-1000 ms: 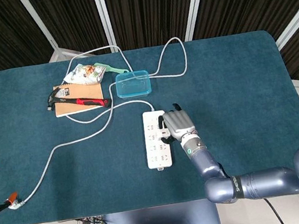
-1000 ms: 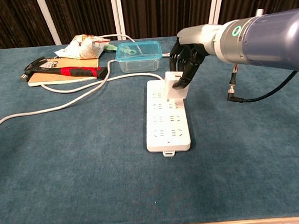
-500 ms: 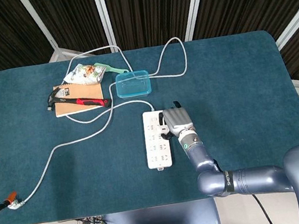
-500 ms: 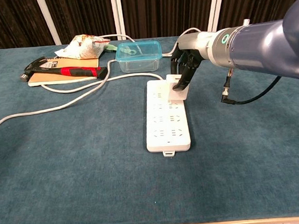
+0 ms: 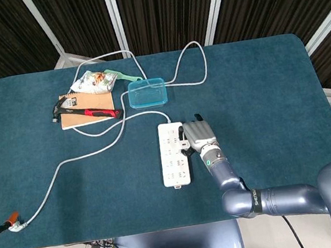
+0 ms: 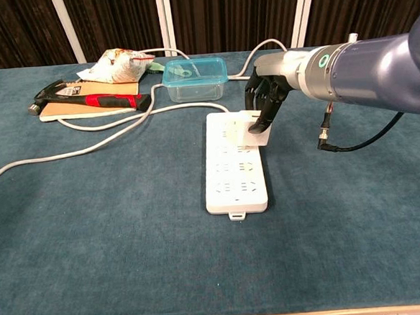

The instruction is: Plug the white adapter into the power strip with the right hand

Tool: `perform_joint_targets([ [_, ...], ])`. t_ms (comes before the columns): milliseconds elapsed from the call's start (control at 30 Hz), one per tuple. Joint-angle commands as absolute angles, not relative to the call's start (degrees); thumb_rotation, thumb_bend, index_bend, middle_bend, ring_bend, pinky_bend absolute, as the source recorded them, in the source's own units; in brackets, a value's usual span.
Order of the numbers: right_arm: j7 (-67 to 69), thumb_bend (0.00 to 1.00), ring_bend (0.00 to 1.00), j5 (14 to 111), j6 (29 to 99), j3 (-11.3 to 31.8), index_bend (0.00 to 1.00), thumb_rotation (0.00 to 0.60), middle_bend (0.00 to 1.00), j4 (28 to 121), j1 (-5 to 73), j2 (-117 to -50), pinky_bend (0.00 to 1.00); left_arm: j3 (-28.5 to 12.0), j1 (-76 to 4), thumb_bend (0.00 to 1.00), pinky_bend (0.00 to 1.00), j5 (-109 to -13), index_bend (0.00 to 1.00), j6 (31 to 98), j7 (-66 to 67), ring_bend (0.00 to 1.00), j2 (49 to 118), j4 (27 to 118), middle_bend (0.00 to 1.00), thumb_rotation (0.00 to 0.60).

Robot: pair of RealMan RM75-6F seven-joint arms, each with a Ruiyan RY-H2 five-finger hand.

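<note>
The counter (image 5: pixel 260 84) is deep teal; on it lie a white strip (image 5: pixel 173 154) and a pale grey cable (image 5: pixel 82 157); the right hand holds a white adapter. The hand (image 5: pixel 198 136) is silver-grey with black fingers (image 6: pixel 262 105). The box (image 5: pixel 147 93) is clear blue, the hammer (image 5: pixel 91 113) red and black, the board (image 5: pixel 81 109) tan.

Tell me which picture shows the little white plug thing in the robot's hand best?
The chest view. There the white adapter shows from the side under the right hand, at the power strip. In the head view the hand covers it almost fully; only a white sliver peeks out.
</note>
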State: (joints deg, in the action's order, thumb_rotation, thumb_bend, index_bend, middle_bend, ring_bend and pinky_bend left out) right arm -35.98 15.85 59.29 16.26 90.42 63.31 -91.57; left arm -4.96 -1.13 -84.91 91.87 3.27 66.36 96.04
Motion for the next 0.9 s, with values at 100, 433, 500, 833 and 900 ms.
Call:
perform_joint_targets([
  [100, -36.04, 0.51, 0.31, 15.44, 59.15, 16.44, 0.63, 0.600, 0.55, 90.64, 63.16, -91.75, 0.04, -4.96, -1.10, 0.07, 0.00, -84.97, 0.17, 91.95, 3.13, 0.00, 66.29, 96.11, 0.00, 0.600],
  [433, -35.94, 0.51, 0.31, 15.47, 59.06, 16.78, 0.63, 0.600, 0.55, 90.15, 62.96, -92.34, 0.04, -5.13, -1.08, 0.06, 0.00, -84.65, 0.17, 91.96, 2.88, 0.00, 66.30, 96.11, 0.00, 0.600],
  [500, -35.83, 0.51, 0.31, 15.62, 58.94, 16.82, 0.63, 0.600, 0.55, 90.04, 62.87, -92.35, 0.04, -5.16, -1.07, 0.06, 0.00, -84.60, 0.17, 91.97, 2.84, 0.00, 66.29, 96.11, 0.00, 0.600],
  [833, -36.22, 0.51, 0.31, 15.85, 58.35, 16.83, 0.64, 0.600, 0.55, 89.46, 62.78, -92.39, 0.04, -5.12, -1.12, 0.07, 0.00, -84.46, 0.17, 91.78, 3.29, 0.00, 66.35, 96.22, 0.00, 0.600],
  [900, -36.37, 0.51, 0.31, 15.77, 58.20, 16.79, 0.64, 0.600, 0.55, 89.49, 62.79, -92.30, 0.04, -5.14, -1.09, 0.07, 0.00, -84.47, 0.17, 91.87, 3.30, 0.00, 66.36, 96.24, 0.00, 0.600],
])
